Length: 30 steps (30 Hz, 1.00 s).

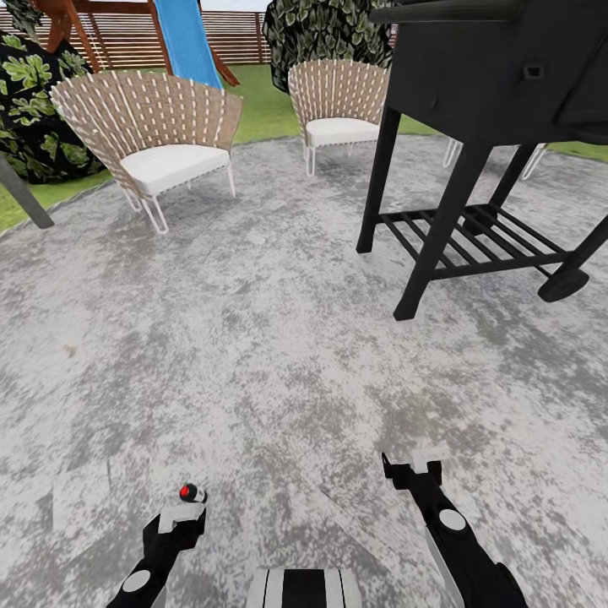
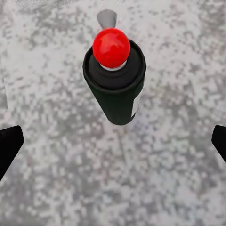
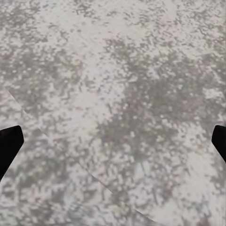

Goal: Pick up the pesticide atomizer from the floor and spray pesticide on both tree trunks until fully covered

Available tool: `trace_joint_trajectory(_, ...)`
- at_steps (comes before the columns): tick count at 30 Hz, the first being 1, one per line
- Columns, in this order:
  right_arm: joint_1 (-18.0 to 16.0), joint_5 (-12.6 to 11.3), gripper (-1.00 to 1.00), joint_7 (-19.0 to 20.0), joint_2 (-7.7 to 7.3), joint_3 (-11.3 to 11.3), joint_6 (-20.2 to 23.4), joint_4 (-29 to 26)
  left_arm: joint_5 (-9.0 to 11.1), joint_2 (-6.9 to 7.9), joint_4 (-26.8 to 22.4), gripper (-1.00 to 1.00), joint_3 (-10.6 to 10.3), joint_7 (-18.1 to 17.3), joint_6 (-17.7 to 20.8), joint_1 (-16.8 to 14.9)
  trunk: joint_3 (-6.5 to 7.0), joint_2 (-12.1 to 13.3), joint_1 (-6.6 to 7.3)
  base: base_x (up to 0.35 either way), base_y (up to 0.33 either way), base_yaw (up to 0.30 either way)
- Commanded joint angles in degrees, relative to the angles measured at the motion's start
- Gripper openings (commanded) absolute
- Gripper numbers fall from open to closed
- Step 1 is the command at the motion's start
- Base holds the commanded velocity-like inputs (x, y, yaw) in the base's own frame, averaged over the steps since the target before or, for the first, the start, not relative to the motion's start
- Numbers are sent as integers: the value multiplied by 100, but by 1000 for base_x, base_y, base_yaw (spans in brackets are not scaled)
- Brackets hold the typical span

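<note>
1 pesticide atomizer [image 1: 192, 493], 2 wicker chairs [image 1: 160, 135] [image 1: 336, 110], 1 black grill [image 1: 494, 127], 2 hands [image 1: 180, 517] [image 1: 414, 467]

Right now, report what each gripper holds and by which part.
Nothing is held. The left gripper is open above the upright bottle, fingers apart from it. The right gripper is open over bare floor.
</note>
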<state>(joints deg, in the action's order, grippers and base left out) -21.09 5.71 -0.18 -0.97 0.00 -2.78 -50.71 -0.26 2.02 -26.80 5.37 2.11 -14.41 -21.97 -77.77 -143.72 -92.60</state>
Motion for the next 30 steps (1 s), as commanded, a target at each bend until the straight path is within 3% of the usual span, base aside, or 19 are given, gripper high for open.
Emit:
trace_joint_trajectory(1,0,0,100,0,0,0,2,-2,0,0,1,100,1,0,0,0,0,0,0,121,0,0)
trace_joint_trajectory(24,0,0,100,0,0,0,-1,-1,0,0,0,100,1,0,-8,6,0,0,0,43,0,1)
trace_joint_trajectory(30,0,0,100,0,0,0,0,-5,0,0,0,100,-7,-6,-9,8,0,0,0,1,0,159)
